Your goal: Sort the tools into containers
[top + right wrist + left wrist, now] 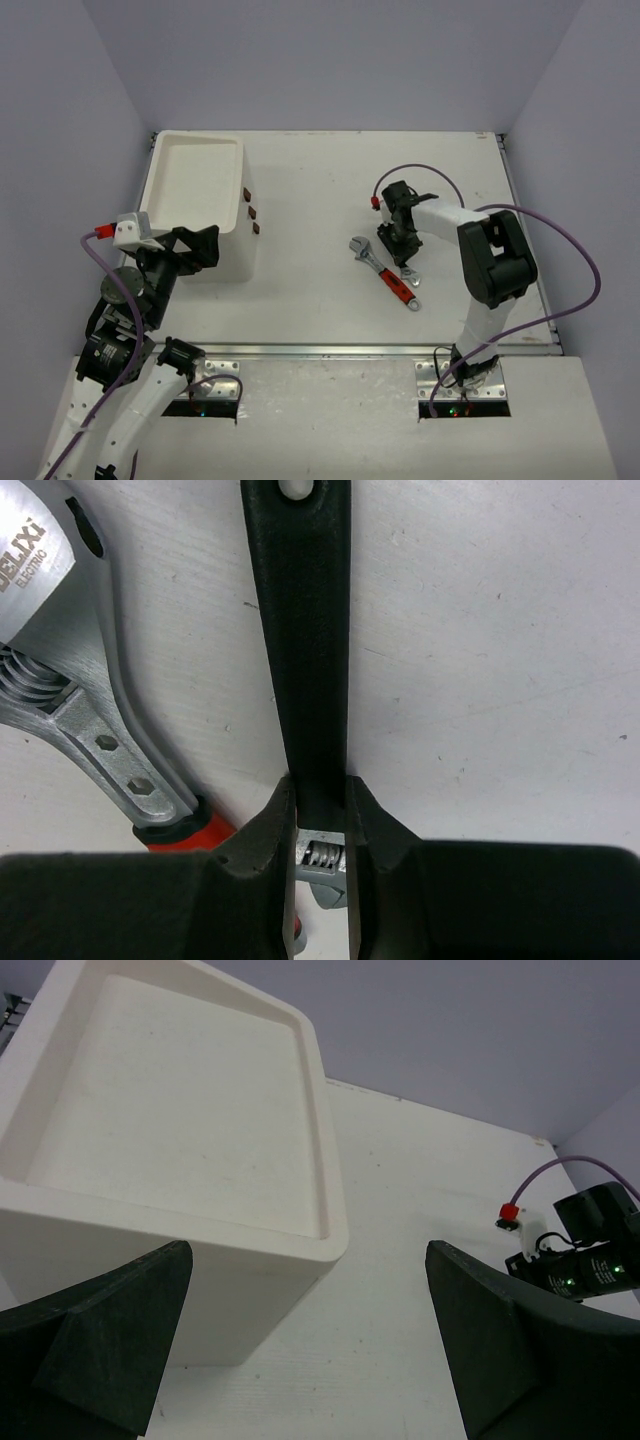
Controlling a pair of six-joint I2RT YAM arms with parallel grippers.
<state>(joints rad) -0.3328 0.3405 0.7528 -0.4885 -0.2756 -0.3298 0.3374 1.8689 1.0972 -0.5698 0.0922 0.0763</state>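
Note:
My right gripper (403, 238) is shut on the black handle of a black wrench (300, 630), which lies on the table; its silver head with a worm screw shows between the fingers in the right wrist view. The gripper also shows in the right wrist view (318, 792). A red-handled adjustable wrench (385, 273) lies just left of it, and shows in the right wrist view (85, 710). The white box (160, 170) with a shallow tray top stands at the far left. My left gripper (205, 250) is open and empty beside the box's near right corner (335, 1245).
Three small dark-red knobs (250, 212) sit on the box's right side. The white table (320, 190) is walled at the back and sides. The right arm (585, 1260) and its purple cable show in the left wrist view.

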